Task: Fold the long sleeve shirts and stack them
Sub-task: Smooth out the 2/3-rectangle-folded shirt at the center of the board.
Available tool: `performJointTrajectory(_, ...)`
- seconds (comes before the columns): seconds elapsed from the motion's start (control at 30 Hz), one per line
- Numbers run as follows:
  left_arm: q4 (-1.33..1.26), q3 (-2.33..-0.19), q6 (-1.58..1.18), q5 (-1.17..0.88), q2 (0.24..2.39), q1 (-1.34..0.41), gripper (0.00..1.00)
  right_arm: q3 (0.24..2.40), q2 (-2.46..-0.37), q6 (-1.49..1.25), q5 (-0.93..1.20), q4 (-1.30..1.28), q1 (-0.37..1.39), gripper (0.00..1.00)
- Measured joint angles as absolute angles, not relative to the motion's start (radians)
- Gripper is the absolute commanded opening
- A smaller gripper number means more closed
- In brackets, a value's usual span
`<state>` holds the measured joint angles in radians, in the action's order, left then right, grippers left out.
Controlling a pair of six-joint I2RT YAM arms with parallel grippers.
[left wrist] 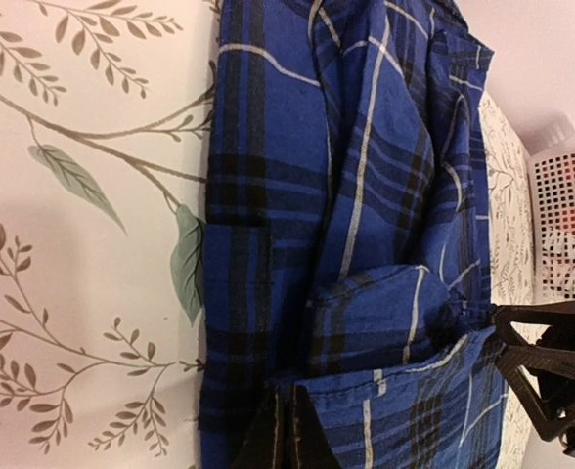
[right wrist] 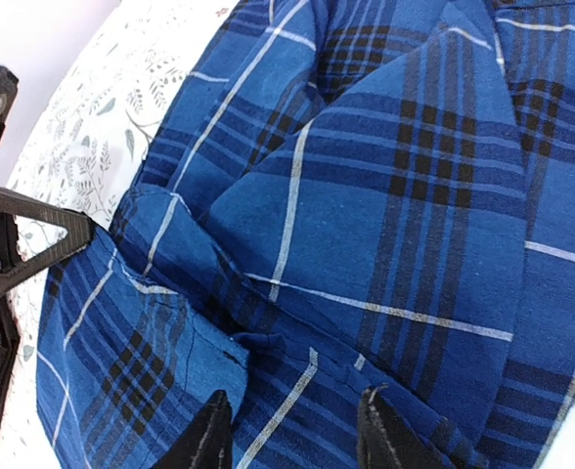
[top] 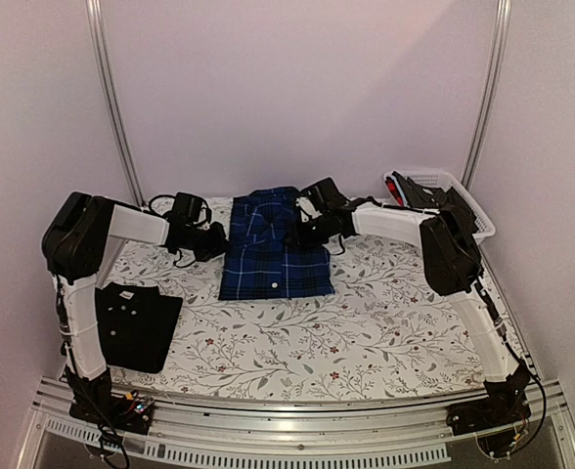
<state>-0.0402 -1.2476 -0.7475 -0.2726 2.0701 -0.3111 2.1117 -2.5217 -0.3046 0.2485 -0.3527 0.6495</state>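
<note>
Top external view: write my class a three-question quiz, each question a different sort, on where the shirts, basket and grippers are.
1. True or false: the black shirt lies on top of the blue plaid shirt.
2. The white basket stands at: A) near left, B) far right, C) table centre.
3. Which shirt lies between the left gripper and the right gripper?
Key: 1 false, they lie apart; 2 B; 3 the blue plaid shirt.

No legible text, label or number anywhere
</note>
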Motion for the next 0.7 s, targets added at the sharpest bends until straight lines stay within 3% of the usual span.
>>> performJointTrajectory(0.23,-0.042,-1.251,-0.749,-0.268,2.080,-0.309,0.01,1.954,-2.361,-0.290,0.224,-0.352,0.603,0.56)
performJointTrajectory(0.43,-0.046,-1.255,-0.752,-0.273,2.088,-0.309,0.07,1.775,-2.249,-0.305,0.276,-0.321,0.521,0.58)
performJointTrajectory(0.7,-0.047,-1.264,-0.749,-0.273,2.089,-0.309,0.32,1.598,-2.234,-0.346,0.357,-0.286,0.503,0.54)
